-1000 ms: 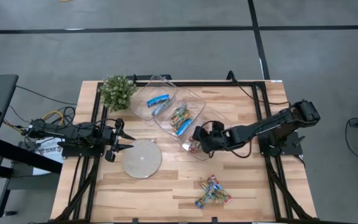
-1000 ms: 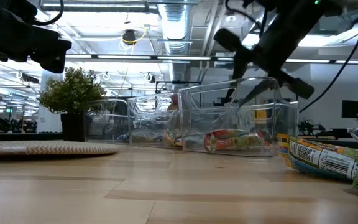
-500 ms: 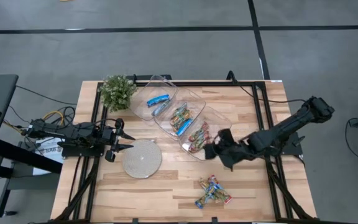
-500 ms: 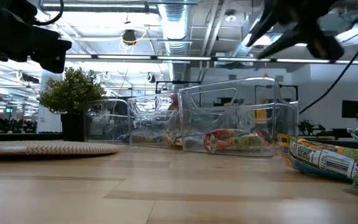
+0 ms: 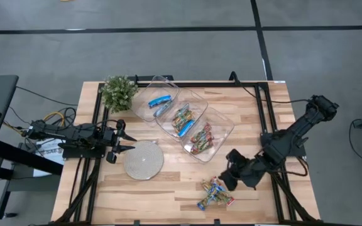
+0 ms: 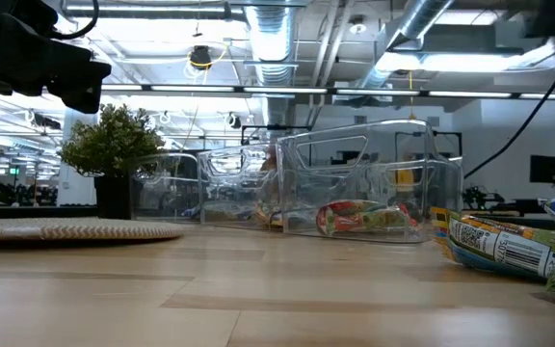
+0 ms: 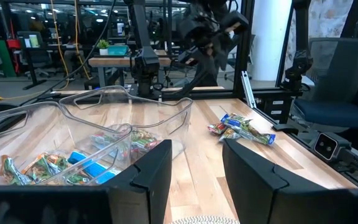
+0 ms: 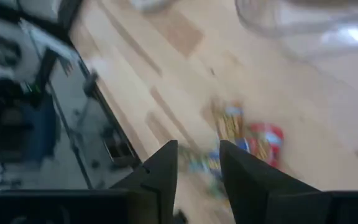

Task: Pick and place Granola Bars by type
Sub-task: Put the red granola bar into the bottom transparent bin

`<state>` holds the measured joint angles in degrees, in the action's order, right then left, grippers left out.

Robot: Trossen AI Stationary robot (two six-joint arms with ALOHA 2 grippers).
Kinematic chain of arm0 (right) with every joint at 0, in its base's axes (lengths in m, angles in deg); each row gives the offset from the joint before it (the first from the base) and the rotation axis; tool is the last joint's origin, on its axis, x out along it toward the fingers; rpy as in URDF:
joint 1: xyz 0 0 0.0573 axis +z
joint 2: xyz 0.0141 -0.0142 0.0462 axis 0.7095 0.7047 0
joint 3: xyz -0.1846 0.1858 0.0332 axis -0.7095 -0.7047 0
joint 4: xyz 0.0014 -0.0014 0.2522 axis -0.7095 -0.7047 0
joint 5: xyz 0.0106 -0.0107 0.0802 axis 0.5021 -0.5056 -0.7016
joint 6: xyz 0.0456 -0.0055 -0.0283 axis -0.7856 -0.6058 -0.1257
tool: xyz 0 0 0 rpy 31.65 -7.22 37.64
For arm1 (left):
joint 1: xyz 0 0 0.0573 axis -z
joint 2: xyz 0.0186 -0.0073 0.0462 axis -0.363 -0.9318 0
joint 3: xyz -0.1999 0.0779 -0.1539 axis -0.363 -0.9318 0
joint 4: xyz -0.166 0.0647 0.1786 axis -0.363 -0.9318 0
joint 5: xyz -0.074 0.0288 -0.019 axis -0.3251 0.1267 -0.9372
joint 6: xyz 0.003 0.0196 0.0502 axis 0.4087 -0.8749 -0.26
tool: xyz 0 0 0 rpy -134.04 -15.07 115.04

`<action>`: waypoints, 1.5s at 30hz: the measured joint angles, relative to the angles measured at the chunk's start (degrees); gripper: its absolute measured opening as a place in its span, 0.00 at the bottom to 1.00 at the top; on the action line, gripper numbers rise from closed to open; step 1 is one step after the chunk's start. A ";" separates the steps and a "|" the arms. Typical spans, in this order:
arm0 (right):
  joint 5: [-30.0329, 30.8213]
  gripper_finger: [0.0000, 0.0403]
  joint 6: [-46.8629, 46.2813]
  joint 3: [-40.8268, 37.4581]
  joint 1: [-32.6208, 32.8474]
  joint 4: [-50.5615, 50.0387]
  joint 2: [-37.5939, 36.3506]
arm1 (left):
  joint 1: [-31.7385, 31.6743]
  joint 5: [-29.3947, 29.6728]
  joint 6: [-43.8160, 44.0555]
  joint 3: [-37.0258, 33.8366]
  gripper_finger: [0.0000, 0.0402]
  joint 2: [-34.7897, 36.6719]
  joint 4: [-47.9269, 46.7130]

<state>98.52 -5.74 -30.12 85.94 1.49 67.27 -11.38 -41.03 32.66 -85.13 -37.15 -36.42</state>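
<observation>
Bars (image 5: pixel 215 194) loose on desk (image 5: pixel 168 188) | just beside my right jaws (image 5: pixel 229 177), slightly parted, empty | left jaws (image 5: pixel 119 142) parted, far off.

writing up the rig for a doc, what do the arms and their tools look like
Both arms are dark, near-black, jointed segments. The left tool and right tool each end in two flat, angular black fingers. Yellow and dark cables trail from the left arm's base. No markings are legible.

glossy foil granola bars (image 5: pixel 215 194) lie on matt wooden table (image 5: pixel 168 188) (clear plastic trays (image 5: pixel 207 137)).
</observation>
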 joint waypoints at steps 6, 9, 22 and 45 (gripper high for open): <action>-2.40 0.35 0.40 0.00 2.52 -4.44 0.04 | 0.02 -0.01 0.00 -0.02 0.34 0.00 -0.02; -2.52 0.39 0.55 0.02 3.70 -4.80 0.20 | 0.01 0.00 -0.01 -0.02 0.34 0.00 -0.02; -7.58 0.58 3.00 0.06 6.79 -1.91 9.49 | 0.00 -0.01 0.00 0.00 0.34 0.00 -0.02; -16.01 0.56 12.22 0.07 -0.34 4.14 22.38 | 0.02 -0.01 -0.02 0.00 0.34 0.00 -0.02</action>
<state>82.51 6.48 -30.06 85.60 5.63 89.65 -11.35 -41.04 32.64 -85.13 -37.15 -36.44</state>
